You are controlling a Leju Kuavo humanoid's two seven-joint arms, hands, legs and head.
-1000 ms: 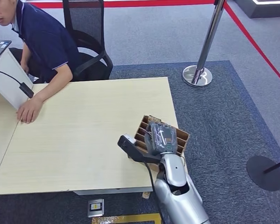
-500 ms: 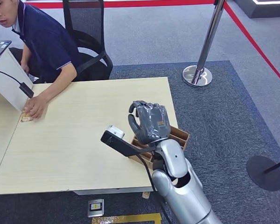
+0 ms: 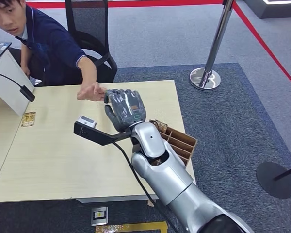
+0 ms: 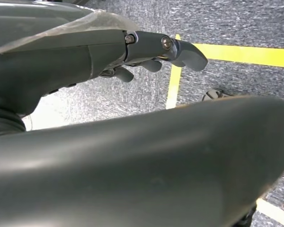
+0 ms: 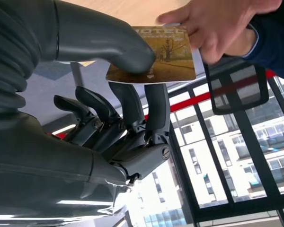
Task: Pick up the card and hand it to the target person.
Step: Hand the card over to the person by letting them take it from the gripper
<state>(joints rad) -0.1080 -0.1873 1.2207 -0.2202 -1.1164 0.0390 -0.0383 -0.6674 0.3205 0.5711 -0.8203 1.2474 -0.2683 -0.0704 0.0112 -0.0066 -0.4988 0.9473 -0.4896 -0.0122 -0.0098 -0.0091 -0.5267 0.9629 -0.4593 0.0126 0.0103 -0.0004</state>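
Note:
My right hand (image 3: pixel 123 109) is raised over the far part of the light wooden table (image 3: pixel 63 155), reaching toward the seated person (image 3: pixel 49 41). In the right wrist view, the thumb pinches a golden-brown card (image 5: pixel 165 59) against the dark fingers (image 5: pixel 155 109). The person's hand (image 5: pixel 212 28) touches the card's far edge; from the head it appears as the person's hand (image 3: pixel 90 91) just left of my hand. My left hand (image 4: pixel 147 47) hangs beside my body over the grey carpet, fingers apart and holding nothing.
A slotted cardboard box (image 3: pixel 179 141) sits at the table's right edge, behind my right forearm. Another card (image 3: pixel 28 119) lies at the table's left, near a white stand (image 3: pixel 7 87) with a cable. An office chair (image 3: pixel 90 39) and a stanchion (image 3: pixel 206 77) stand beyond.
My right hand rose from the cardboard box and swung left and forward with the card. The person took their hand off the table's left, where a card now lies, and reached to my hand.

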